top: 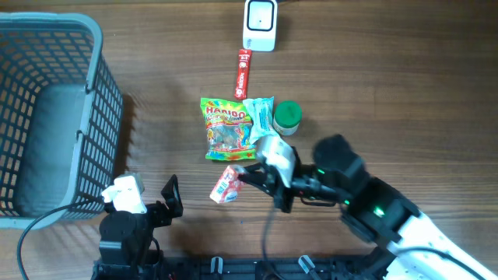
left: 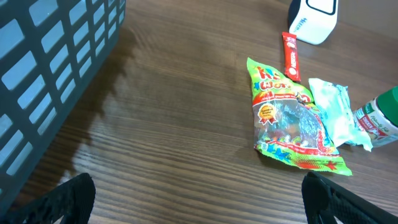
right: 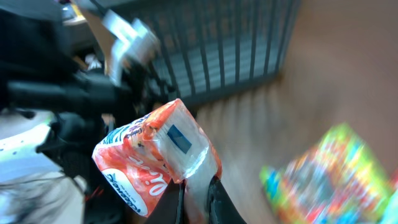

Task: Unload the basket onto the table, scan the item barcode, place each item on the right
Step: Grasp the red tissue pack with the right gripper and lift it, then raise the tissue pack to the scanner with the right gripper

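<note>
Item: we are holding the red-and-white pouch (top: 226, 187) near the front of the table, just below the gummy bag (top: 227, 128) and well apart from the scanner (top: 259, 23). It is clear of the wood.
Right pincer: our right gripper (top: 249, 177) is clamping shut on one end of the pouch. In the wrist view the fingers are pinching its lower edge.
Left pincer: our left gripper (left: 196, 186) is standing wide open, gripping nothing, near the basket (top: 93, 47).
Handling: we are judging the pouch light, soft and crinkly, with a slick film that could slip or fold. We are favouring a firm pinch on a sealed end, leaving the printed faces bare for the scanner.
Risk: we are expecting the limp body to droop and turn the barcode away. We cannot tell which face is carrying it.
Count: we are counting one pouch, one gummy bag, one red stick pack (top: 243, 70), one pale blue-green packet (top: 261, 113), one green-capped bottle (top: 287, 117), one scanner, one basket and two grippers.
</note>
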You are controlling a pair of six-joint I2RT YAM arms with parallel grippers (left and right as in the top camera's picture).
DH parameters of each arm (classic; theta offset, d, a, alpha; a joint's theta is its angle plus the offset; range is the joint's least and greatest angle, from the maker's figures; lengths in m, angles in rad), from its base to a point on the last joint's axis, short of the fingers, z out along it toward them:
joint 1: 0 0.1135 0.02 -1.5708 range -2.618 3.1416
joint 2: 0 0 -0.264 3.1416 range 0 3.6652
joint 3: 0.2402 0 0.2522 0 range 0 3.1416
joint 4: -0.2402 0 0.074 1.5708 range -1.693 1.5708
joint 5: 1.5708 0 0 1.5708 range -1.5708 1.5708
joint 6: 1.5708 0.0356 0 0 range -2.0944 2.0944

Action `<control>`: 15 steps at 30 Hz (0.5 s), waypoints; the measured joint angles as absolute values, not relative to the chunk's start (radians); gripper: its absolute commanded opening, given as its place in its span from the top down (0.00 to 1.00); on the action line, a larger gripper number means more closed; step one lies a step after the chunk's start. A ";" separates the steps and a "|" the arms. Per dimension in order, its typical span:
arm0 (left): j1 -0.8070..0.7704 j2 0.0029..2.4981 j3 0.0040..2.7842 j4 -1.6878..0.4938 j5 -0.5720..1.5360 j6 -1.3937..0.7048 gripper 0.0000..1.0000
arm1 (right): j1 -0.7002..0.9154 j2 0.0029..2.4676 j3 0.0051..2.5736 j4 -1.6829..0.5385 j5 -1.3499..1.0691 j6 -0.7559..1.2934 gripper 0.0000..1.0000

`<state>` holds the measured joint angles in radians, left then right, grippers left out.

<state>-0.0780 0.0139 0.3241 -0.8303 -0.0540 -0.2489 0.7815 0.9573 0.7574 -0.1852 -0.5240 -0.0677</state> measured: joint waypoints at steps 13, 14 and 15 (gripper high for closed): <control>-0.078 0.014 0.324 -0.831 -0.054 -0.249 0.00 | 0.777 0.971 0.760 -0.307 -0.305 0.562 0.95; -0.078 0.014 0.324 -0.830 -0.054 -0.249 0.00 | 0.762 1.036 0.779 -0.312 -0.258 0.561 0.95; -0.078 0.014 0.324 -0.830 -0.054 -0.249 0.00 | 0.739 1.110 0.830 -0.330 -0.232 0.539 0.95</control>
<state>-0.0780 0.0139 0.3241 -0.8303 -0.0540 -0.2489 0.7395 1.1095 0.8303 -0.3302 -0.2317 0.5388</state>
